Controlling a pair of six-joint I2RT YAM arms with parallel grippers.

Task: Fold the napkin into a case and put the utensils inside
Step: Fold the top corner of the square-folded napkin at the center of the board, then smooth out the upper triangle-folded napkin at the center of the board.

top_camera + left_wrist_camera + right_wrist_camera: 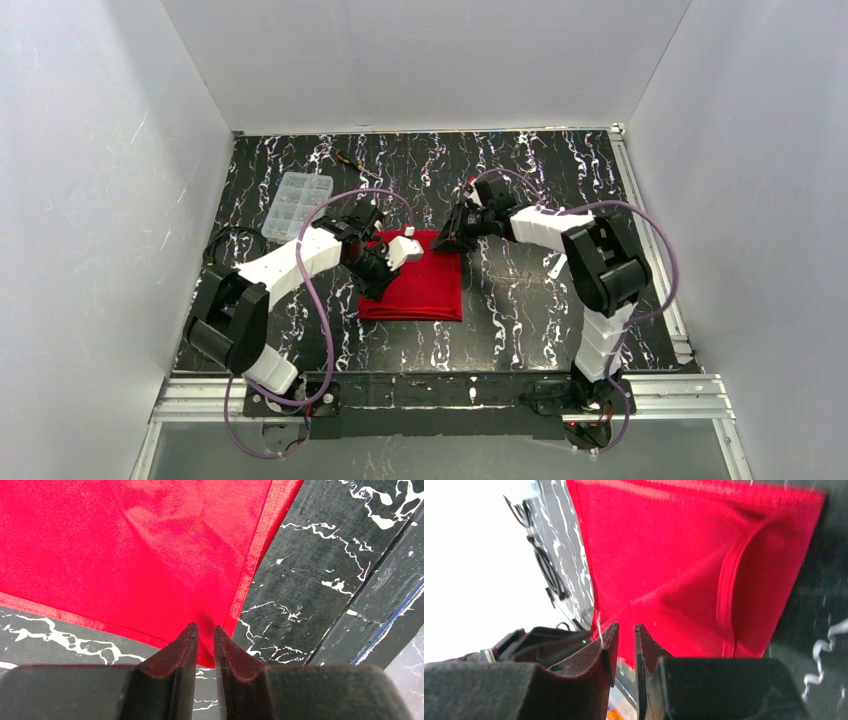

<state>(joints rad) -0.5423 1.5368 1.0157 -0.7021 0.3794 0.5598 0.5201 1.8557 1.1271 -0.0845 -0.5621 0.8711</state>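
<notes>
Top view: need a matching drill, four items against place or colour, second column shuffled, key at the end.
1. napkin
2. compartment box
3. left pincer
4. right pincer

A. clear, far left on the table
B. at the napkin's far right corner
C. red, centre
D. at the napkin's left side

Pairs: 1-C, 2-A, 3-D, 4-B

Right gripper (624, 632): dark jaws nearly together, nothing caught between the tips, just above the red cloth.
Napkin (674, 555): bright red and creased, spread over the table, one layer turned over along a curved hem.
Table (814, 630): black, veined with white.
Cable (549, 570): black loop near the napkin's edge.
</notes>
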